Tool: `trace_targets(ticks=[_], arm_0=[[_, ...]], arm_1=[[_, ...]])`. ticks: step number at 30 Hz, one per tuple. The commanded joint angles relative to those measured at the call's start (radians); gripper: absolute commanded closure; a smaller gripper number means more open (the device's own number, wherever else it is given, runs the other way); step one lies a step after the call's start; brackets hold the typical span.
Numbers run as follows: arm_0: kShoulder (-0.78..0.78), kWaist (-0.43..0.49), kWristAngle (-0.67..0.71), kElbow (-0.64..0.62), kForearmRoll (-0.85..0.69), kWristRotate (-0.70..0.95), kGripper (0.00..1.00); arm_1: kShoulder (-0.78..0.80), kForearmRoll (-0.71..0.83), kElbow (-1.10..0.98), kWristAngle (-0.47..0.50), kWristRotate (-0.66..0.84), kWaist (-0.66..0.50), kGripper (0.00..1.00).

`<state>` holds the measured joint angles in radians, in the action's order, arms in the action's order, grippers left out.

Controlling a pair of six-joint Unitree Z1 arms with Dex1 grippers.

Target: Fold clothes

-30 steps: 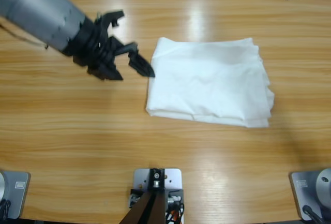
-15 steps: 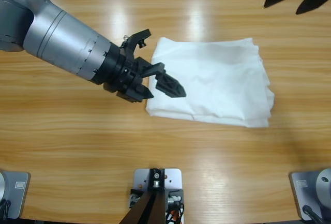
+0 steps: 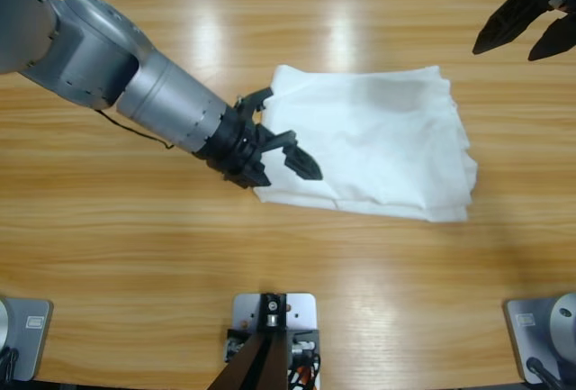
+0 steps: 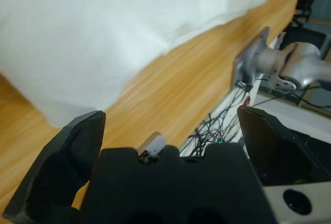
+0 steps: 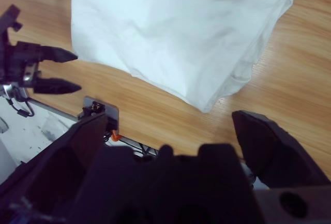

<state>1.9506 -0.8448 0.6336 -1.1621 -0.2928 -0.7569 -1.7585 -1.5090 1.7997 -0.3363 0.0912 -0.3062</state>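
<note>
Item: T-shirt (image 3: 369,142), white, folded into a rectangle, mid-table, right of centre; long axis runs left-right.
L gripper (image 3: 286,149): jaws spread wide, holding nothing, right at the shirt's near-left corner; the cloth lies straight ahead of it.
R gripper (image 3: 526,30): jaws apart, empty, raised off the far-right corner, well apart.
You've got the L arm much nearer; you'd prob. work from that left edge.

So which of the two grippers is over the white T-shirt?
The left gripper: its open jaws reach over the T-shirt's edge. The right gripper, also open, is off it.
</note>
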Motion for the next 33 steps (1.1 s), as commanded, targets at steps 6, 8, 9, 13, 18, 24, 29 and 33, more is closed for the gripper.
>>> trace_targets(ticks=[6, 8, 9, 13, 18, 24, 29, 33], arm_0=[[0.123, 0.020, 0.020, 0.058, 0.015, -0.041, 0.012], [0.121, 0.020, 0.020, 0.067, 0.015, -0.039, 0.013], [0.117, 0.020, 0.020, 0.071, 0.015, -0.039, 0.013], [-0.004, 0.013, -0.004, 0.070, 0.044, -0.035, 0.013], [-0.127, 0.013, -0.012, 0.000, 0.131, -0.026, 0.018], [-0.025, 0.083, 0.007, -0.015, 0.132, -0.032, 0.018], [0.123, 0.135, 0.074, -0.020, 0.150, -0.040, 0.018], [0.179, 0.125, 0.115, -0.034, 0.169, -0.045, 0.018]], arm_1=[[0.037, 0.009, -0.049, -0.001, -0.013, -0.011, 0.000], [0.041, 0.009, -0.053, -0.001, -0.013, -0.011, 0.000], [0.043, 0.009, -0.053, -0.002, -0.013, -0.011, 0.000], [0.051, 0.009, -0.057, -0.003, -0.013, -0.011, 0.000], [0.052, 0.012, -0.063, -0.004, -0.013, -0.011, 0.000], [0.064, 0.003, -0.063, -0.003, -0.011, -0.011, 0.000], [0.061, -0.007, -0.059, -0.012, 0.006, -0.030, 0.000], [0.043, -0.019, -0.041, -0.009, 0.007, -0.030, 0.000]])
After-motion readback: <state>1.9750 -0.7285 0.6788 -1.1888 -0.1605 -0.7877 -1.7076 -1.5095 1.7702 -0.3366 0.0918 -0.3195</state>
